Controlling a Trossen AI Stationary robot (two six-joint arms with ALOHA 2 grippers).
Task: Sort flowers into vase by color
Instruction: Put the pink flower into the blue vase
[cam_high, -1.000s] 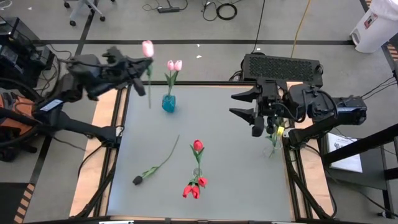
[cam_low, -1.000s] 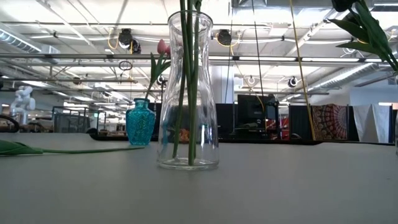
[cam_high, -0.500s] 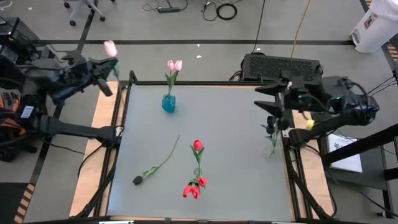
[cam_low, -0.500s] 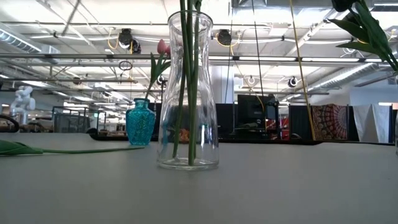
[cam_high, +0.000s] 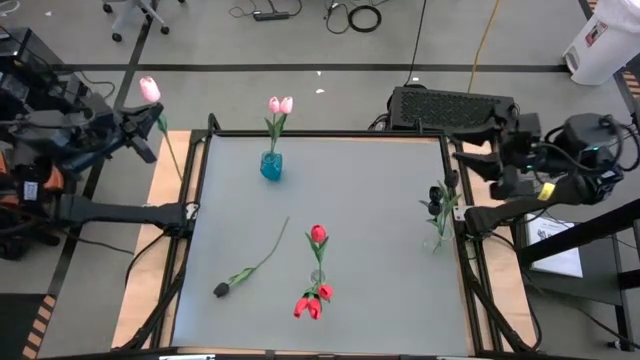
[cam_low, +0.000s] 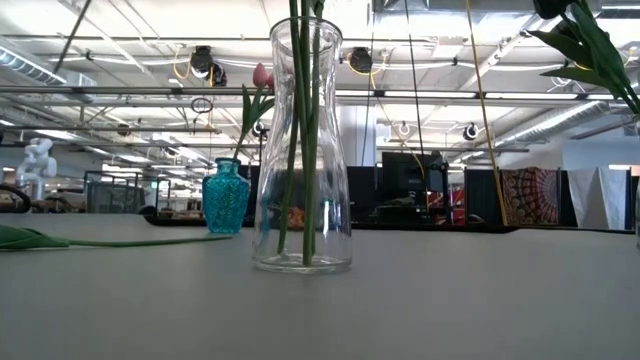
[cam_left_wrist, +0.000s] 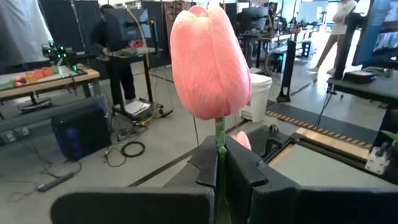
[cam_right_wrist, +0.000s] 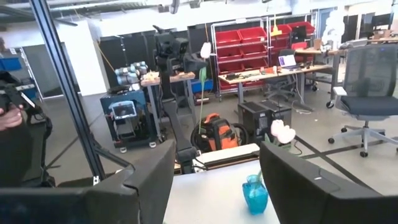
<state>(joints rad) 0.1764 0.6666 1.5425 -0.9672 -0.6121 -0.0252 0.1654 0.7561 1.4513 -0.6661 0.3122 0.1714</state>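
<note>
High view: left gripper fingers clamp a pink tulip off-table; right gripper fingers wide; next, insertion into the blue vase.

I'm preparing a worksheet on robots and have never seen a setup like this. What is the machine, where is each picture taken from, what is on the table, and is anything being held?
These are two dark robot arms at a grey table. One camera looks straight down, one sits at table height, and one rides on each wrist.

On the table stand a small blue glass vase with pink tulips, a clear glass vase with red tulips, and a third vase at the right edge with dark tulips. One black-headed tulip lies flat.

The left gripper, out past the table's left edge, is shut on the stem of a pink tulip. The right gripper, past the right edge, is open and empty.
</note>
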